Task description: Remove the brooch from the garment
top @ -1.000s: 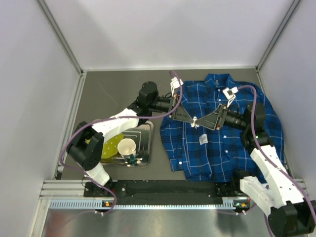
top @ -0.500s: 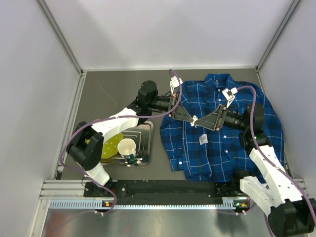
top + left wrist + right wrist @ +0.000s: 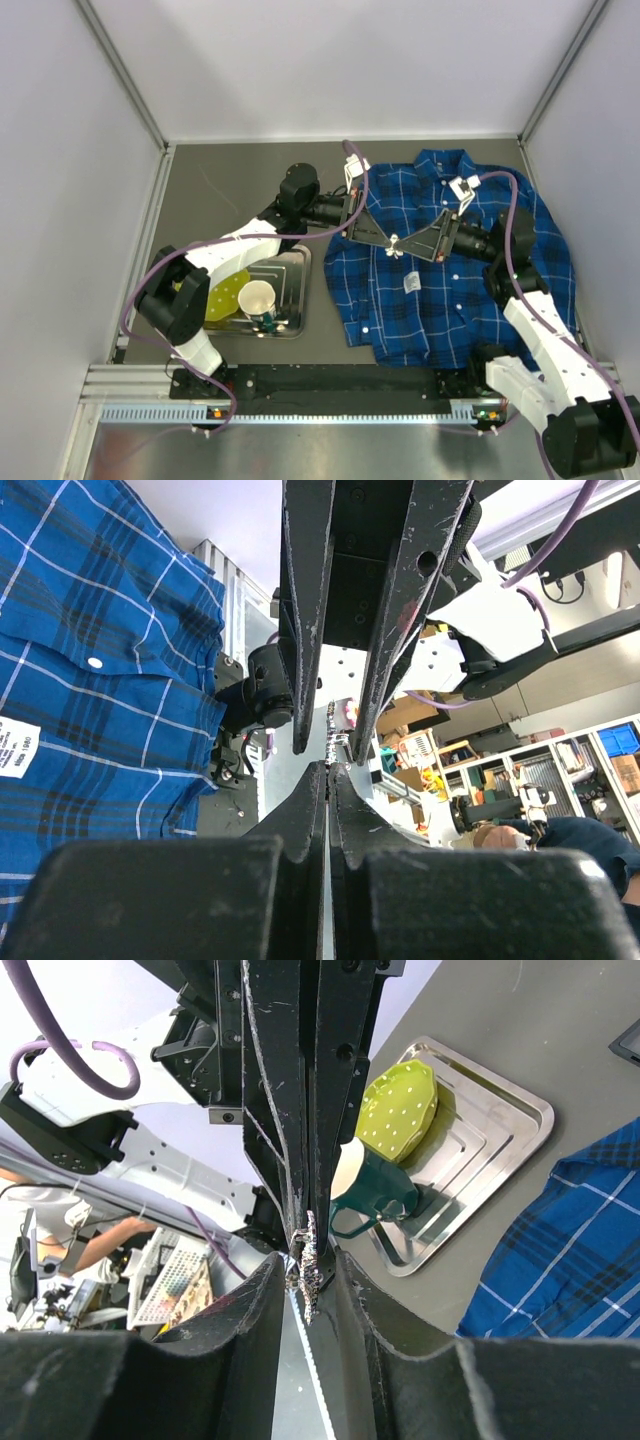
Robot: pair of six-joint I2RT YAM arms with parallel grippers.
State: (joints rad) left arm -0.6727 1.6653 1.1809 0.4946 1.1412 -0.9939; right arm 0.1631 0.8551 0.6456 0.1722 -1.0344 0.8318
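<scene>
Left tool (image 3: 328,780) has its jaws pressed almost together, with only a thin slit between them. The tiny white-silvery flower-like brooch (image 3: 335,737) sits right at their tips, so I judge it is pinched there. Right tool (image 3: 308,1278) meets it from 3 o'clock, jaws a little apart around the same brooch; whether they touch it I cannot tell.

In the top view the brooch hangs between both tools over the blue plaid button shirt (image 3: 450,300), at about 11 o'clock from the white cloth tag (image 3: 411,284). In the wrist views it seems apart from the cloth, so I think the removal is nearly done; what is left is to carry it away.

The dark backing is hidden by the tools, and the top view is too small to show whether a pin is in the fabric.
</scene>
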